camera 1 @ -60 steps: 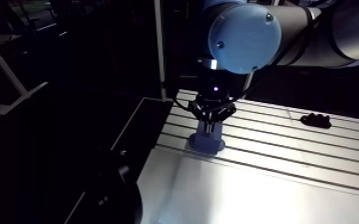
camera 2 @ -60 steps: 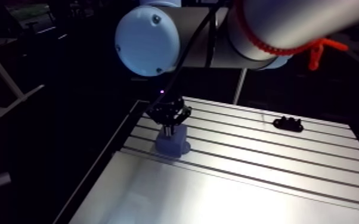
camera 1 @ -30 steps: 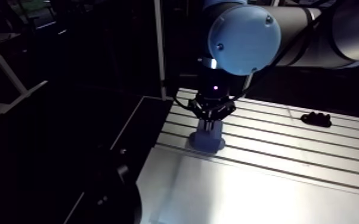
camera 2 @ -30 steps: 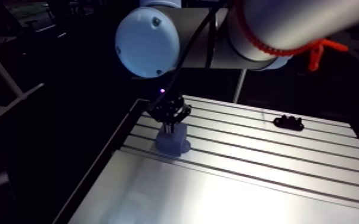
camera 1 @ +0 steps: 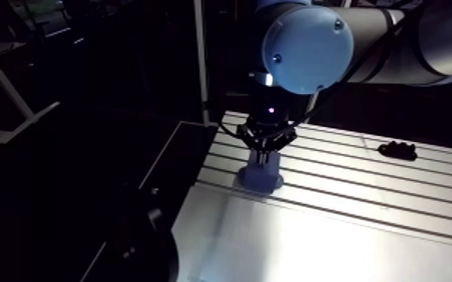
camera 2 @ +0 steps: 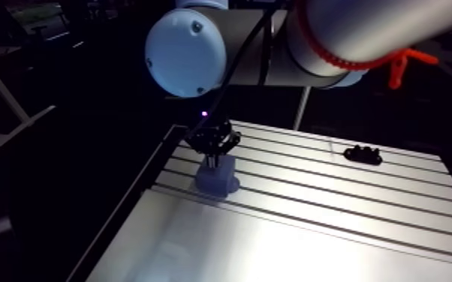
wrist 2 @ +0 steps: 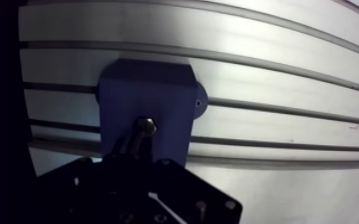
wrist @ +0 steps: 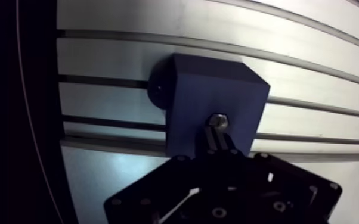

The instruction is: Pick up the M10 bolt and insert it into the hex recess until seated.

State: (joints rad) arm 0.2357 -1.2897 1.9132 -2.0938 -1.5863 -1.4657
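Note:
A blue block (wrist: 203, 89) stands on the slotted aluminium table (wrist: 319, 107), near its left edge. In the wrist view my gripper (wrist: 218, 138) hangs right over the block's top face, shut on the M10 bolt (wrist: 219, 121). The bolt's metal hex end points down at the block. The bolt covers the recess, and I cannot tell whether it touches the block. In the arm view the gripper (camera 1: 265, 152) stands upright just above the same block (camera 1: 259, 178).
A small black part (camera 1: 398, 150) lies on the table at the back right, far from the block. The table's left edge drops into dark space close beside the block. Bright bare table surface (camera 2: 289, 247) spreads in front of the block.
Compared with the earliest frames, the gripper with the bolt has shifted very slightly over the block. Nothing visibly moved since just before now.

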